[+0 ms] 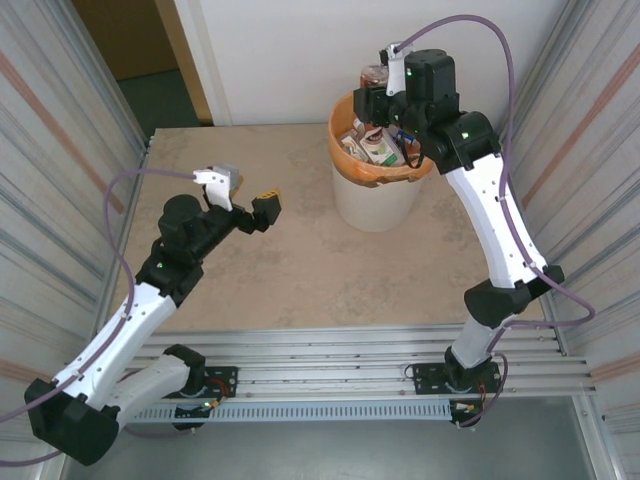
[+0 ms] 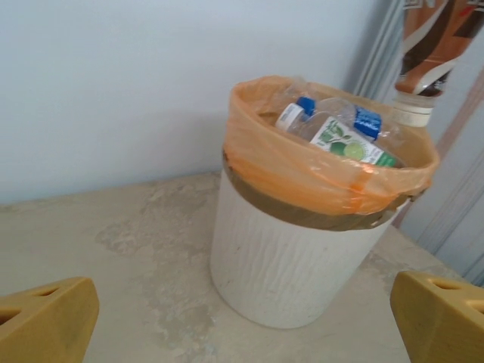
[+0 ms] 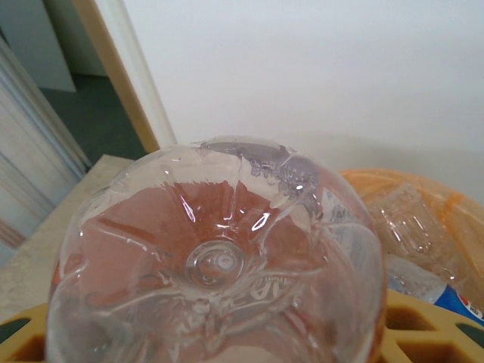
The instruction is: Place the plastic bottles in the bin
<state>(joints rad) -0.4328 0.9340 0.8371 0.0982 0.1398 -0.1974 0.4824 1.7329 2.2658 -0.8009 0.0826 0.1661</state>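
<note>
My right gripper [image 1: 390, 92] clamps a brown-labelled bottle [image 1: 374, 75] upside down above the bin [image 1: 372, 210], which is already heaped with bottles [image 2: 333, 132]. I judge this the last one. My left gripper [image 1: 246, 196] hangs spread, well left of the bin. The left wrist view shows its cap [image 2: 414, 113] by the bin's rim, and the right wrist view shows its base.

- Open and bare across the bench [image 1: 290, 270] left of the bin [image 1: 372, 205], from the near rail [image 1: 330, 350] to the back wall [image 1: 290, 50].
- Choked at the bin mouth with crushed bottles [image 2: 333, 132], heaped about level with the orange bag's rim [image 2: 318, 181].
- Blocked above the far rim by the brown-labelled bottle [image 1: 376, 76] clamped in the right fingers [image 3: 431, 333].
- Crossed between bin and right corrugated wall [image 1: 590, 120] by the right arm's white link [image 1: 495, 225].
</note>
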